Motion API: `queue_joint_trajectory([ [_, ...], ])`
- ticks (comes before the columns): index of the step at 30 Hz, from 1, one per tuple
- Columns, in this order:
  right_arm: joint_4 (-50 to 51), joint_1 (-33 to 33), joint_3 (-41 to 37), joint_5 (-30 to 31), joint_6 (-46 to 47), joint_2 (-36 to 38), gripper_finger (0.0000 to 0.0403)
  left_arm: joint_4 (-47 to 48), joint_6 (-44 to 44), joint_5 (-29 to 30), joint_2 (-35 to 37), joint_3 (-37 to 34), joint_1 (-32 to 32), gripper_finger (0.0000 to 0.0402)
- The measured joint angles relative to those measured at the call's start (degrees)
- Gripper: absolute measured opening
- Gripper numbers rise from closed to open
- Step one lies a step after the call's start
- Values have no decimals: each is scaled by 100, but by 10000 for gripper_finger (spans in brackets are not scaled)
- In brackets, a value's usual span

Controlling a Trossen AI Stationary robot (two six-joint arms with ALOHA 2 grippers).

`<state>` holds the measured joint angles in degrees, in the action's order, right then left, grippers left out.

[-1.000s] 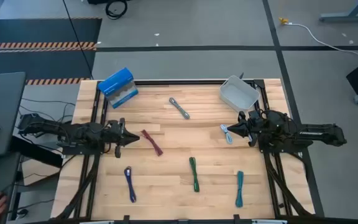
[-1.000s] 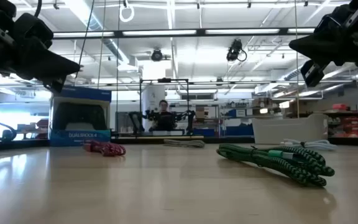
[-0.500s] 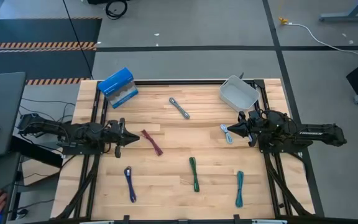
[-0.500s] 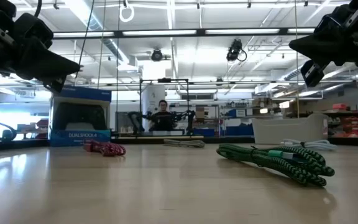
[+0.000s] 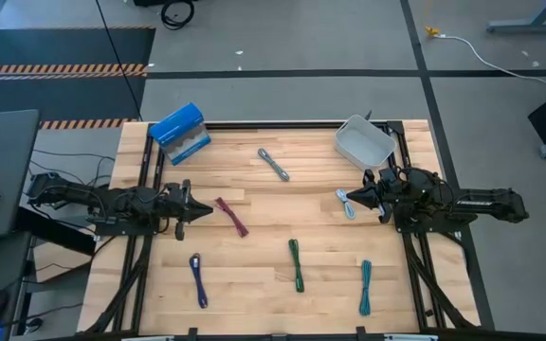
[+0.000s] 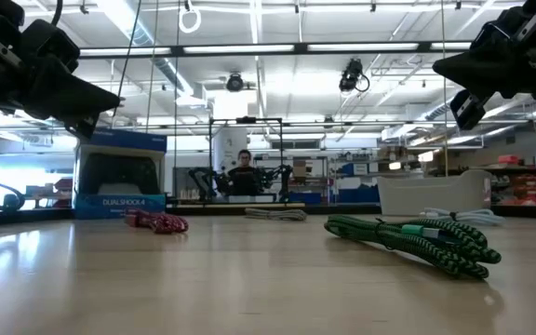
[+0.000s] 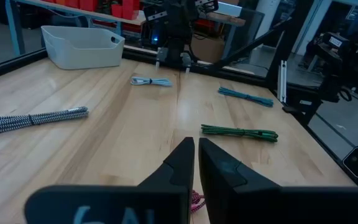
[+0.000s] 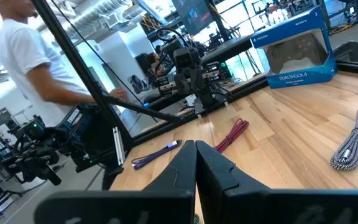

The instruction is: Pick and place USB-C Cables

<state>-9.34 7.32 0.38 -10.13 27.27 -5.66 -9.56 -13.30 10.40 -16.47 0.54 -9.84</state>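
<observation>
Wooden worktop point(image 5: 254, 284) under bright workshop lights, and six cables lie spread across it. Taking the clear grey tray point(image 5: 363, 142) at the far right corner as our marker: the light blue cable point(image 5: 346, 203) sits just in front of it, right beside the right gripper point(image 5: 366, 196). The grey cable point(image 5: 274, 164) lies to the tray's left, out in the open. Farther left, near the left gripper point(image 5: 200, 209), rests the maroon cable point(image 5: 232, 217). Well in front of the tray, along the near edge, we have the teal cable point(image 5: 365, 286), the green cable point(image 5: 296, 264) and, far off to the left, the purple-blue cable point(image 5: 198, 279). A blue box point(image 5: 179, 132) stands at the opposite far corner from the tray.

Hard to read from table height: the green cable point(image 6: 408, 242) fills the foreground, the teal one lies out of view, and the purple-blue cable cannot be made out there. Both arms are cut off by the frame's upper corners in that view.

Both arms stretch level, low over the worktop, pointing inward at each other. Left fingers point(image 7: 182, 163) are pressed together, holding nothing. Right fingers point(image 8: 211, 163) likewise closed and empty. A person in a white shirt point(image 8: 23, 50) stands beyond the worktop.
</observation>
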Motion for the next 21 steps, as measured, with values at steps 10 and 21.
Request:
queue_joint_trajectory([
  [10, 0, -1, 0, 0, 0, -1, 9, 0, 0, 2, -2, 0, 2, 30],
  [21, 0, 2, -1, 0, 0, 0, 9, 0, 0, 2, -2, 0, 0, 30],
])
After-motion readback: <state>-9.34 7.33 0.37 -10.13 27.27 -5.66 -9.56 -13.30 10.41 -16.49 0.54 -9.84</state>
